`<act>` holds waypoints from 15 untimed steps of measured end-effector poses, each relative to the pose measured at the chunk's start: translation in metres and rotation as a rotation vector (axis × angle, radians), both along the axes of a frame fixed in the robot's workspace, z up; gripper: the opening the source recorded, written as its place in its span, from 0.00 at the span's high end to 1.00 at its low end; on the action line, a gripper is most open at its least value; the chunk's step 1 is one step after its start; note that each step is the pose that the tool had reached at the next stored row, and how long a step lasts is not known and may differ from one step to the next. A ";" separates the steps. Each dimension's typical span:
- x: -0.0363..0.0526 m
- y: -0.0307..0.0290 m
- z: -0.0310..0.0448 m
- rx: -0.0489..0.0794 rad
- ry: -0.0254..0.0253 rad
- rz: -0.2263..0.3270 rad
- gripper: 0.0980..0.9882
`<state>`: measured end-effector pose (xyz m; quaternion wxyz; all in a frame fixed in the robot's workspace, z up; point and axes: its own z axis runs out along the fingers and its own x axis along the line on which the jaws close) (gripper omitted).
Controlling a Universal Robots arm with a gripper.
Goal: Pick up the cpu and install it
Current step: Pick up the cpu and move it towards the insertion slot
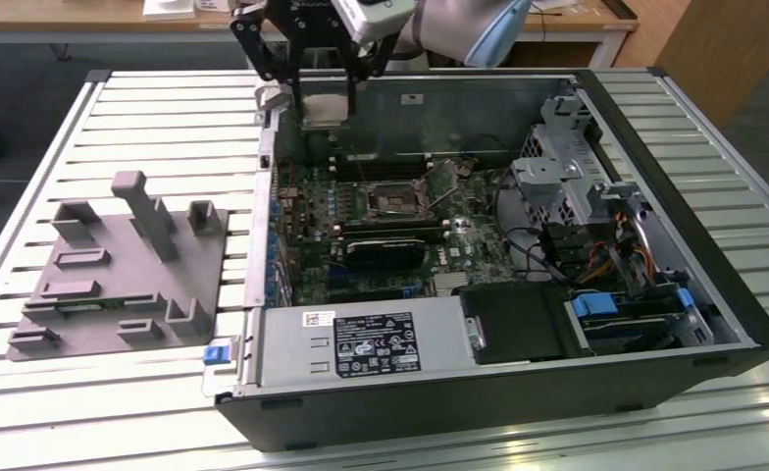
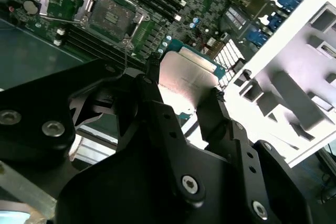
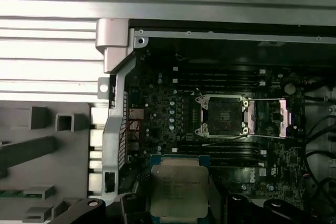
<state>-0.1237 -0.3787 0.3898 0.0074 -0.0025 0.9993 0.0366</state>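
Black two-finger gripper (image 1: 323, 98) clamped on the cpu (image 1: 326, 116), a small flat square chip with a silvery-grey metal top and a thin blue-green rim; jaws drawn in only to the chip's width, one finger (image 2: 155, 109) on each opposite edge, metal top facing the second wrist view (image 2: 189, 80).

Cpu is held in the air, touching nothing but the fingers; in the exterior view it hangs over the far wall of the open black computer case (image 1: 698, 294), towards the exterior view's left corner.

Dark square metal-framed socket (image 1: 391, 201) sits on the green motherboard (image 1: 358, 265) inside the case, well apart from the chip; in the first wrist view the socket (image 3: 223, 114) is bare, its frame folded out to one side, and the cpu (image 3: 178, 190) lies between camera and board, beside the socket and not over it.

Grey plastic tray (image 1: 97, 280) with upright blocks rests on the slatted metal table (image 1: 136, 108), on the exterior view's left of the case.
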 end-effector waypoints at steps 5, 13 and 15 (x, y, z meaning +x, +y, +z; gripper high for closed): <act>0.0146 0.0056 -0.0011 0.000 0.0000 0.000 0.51; 0.0370 0.0179 -0.0028 0.000 0.0001 0.000 0.51; 0.0425 0.0204 -0.0031 0.000 0.0000 0.000 0.51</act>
